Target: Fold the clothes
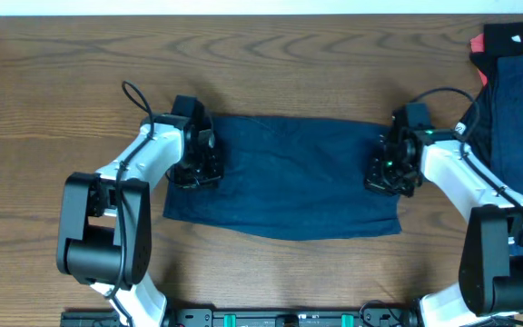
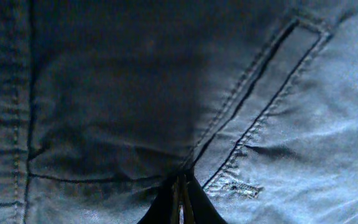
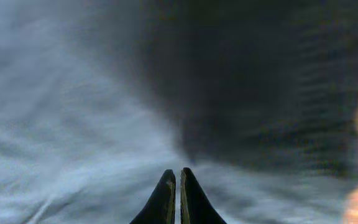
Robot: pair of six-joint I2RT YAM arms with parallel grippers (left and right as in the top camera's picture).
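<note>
A navy garment point(image 1: 289, 177) lies spread flat across the middle of the brown wooden table point(image 1: 289, 64), folded into a wide band with its long side running left to right. The left gripper point(image 1: 198, 168) sits on the garment's left edge and the right gripper point(image 1: 389, 173) on its right edge, so the 2 arms face each other across the cloth. In the left wrist view the left gripper point(image 2: 181, 180) has its 2 fingers pressed together, tips down against the fabric where 2 stitched seams meet, just beside a pocket slit point(image 2: 272, 81) that runs up and to the right. In the right wrist view the right gripper point(image 3: 178, 174) also has its fingers drawn together, with only a hairline between them, over blurred blue cloth. Whether either pair has a pinch of fabric between the tips is hard to make out; possibly the left one does, since its tips are sunk into the seam. At the far right corner of the table a pile of clothes point(image 1: 520, 91) sits well apart from the spread garment: a navy piece on top, a black piece point(image 1: 507, 36) behind it, and a red piece point(image 1: 476, 44) showing at the pile's left edge.
</note>
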